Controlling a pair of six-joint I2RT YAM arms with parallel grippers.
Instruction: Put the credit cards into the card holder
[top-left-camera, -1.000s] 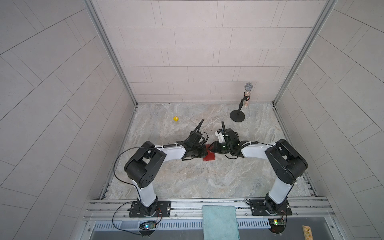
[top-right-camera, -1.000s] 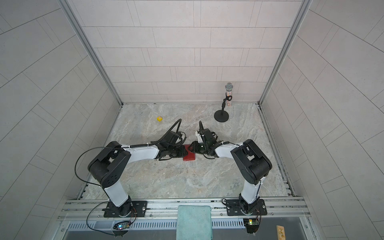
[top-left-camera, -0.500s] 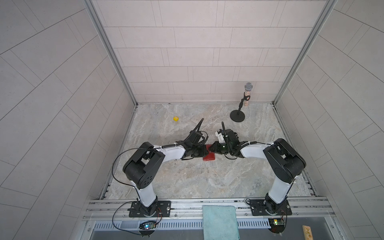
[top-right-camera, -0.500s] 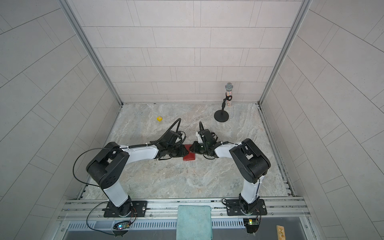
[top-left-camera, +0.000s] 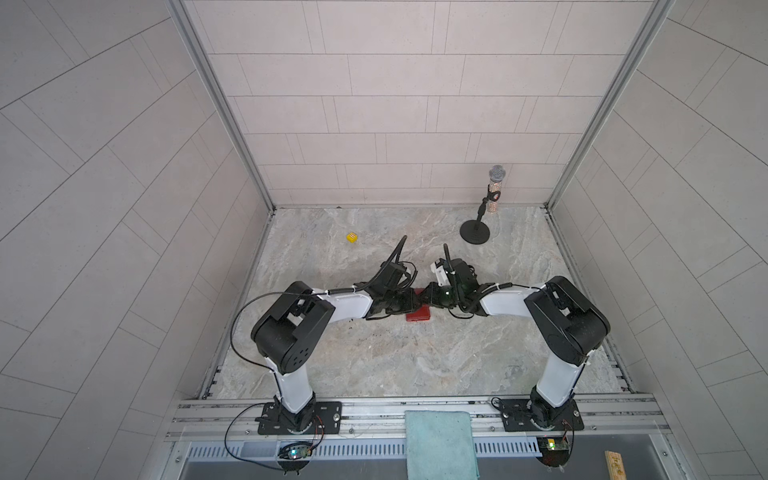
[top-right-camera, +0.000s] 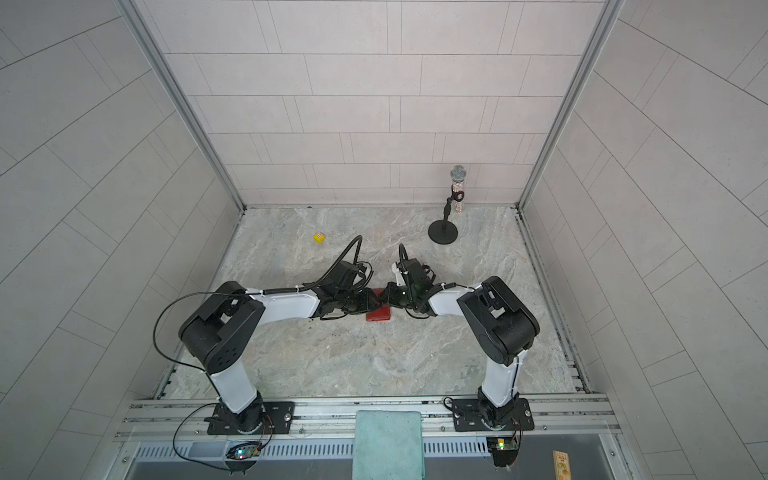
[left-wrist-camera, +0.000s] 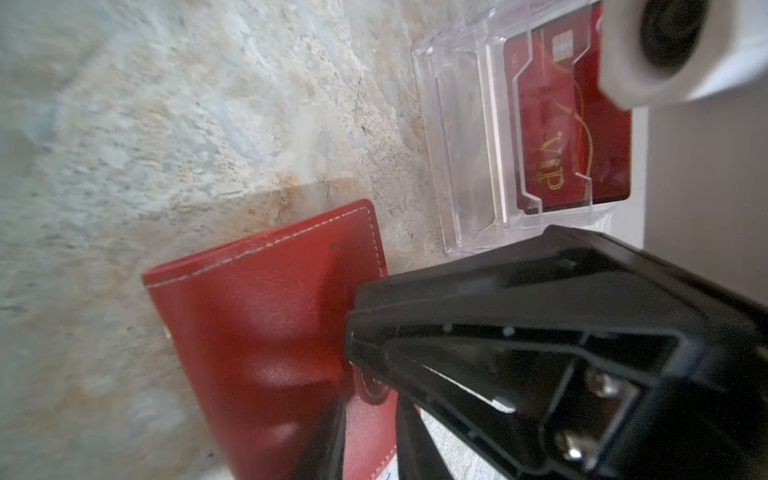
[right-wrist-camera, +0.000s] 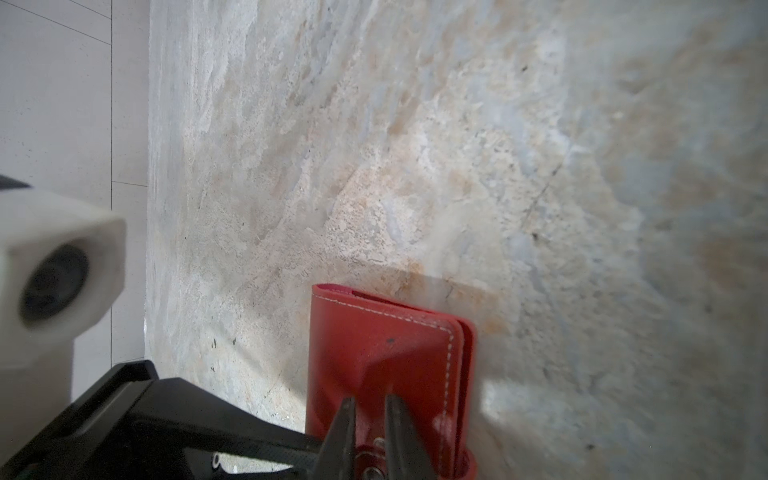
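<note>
- A teal cloth (top-left-camera: 438, 440) hangs over the near rail between the two arm bases. A small wooden block (top-left-camera: 614, 464) lies at the near right corner.
- Left arm (top-left-camera: 291, 328): the upper link rises from the base and the elbow is folded. The forearm runs low and level over the worktop (top-left-camera: 395, 365) toward the centre.
- Right arm (top-left-camera: 567, 322): mirrored pose, with the elbow raised, the forearm level and the wrist reaching inward.
- The left gripper (left-wrist-camera: 370, 409) and right gripper (right-wrist-camera: 371, 405) face each other closely over the card holder (right-wrist-camera: 386, 353). The card holder lies folded shut, flat on the worktop at the centre.
- Right gripper jaws: a narrow gap apart, straddling the metal snap at the card holder's edge. Whether they pinch it cannot be told.
- Left gripper jaws: blurred, slightly apart, with the stitched red cover between them. Whether they grip it cannot be told.
- A clear acrylic stand (left-wrist-camera: 461, 145) stands near the card holder without touching it. One tier holds a red credit card (left-wrist-camera: 569, 124) lettered "VIP" in gold.
- A yellow die (top-left-camera: 352, 237) lies on the far left of the worktop.
- A microphone (top-left-camera: 495, 183) on a round-base stand is at the far right, by the back wall.
</note>
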